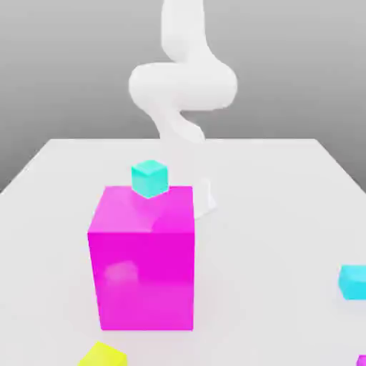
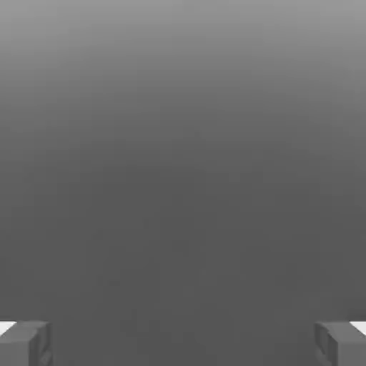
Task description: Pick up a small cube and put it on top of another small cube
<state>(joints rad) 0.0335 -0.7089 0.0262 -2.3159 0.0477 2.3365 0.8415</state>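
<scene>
Gripper (image 2: 183, 344)'s wide open, nothing in it. The little sky-blue cube (image 1: 354, 282) is over at the exterior view's lower right, with a big magenta block (image 1: 145, 279) left of center.

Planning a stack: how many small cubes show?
4, apparently: turquoise cube over big block; yellow cube, bottom; sky-blue cube and cropped magenta one, exterior view's right edge; more may be hidden.

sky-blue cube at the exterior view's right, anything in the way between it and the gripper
Nothing visible stands between the gripper and the sky-blue cube; the magenta block is off toward the exterior view's left.
</scene>
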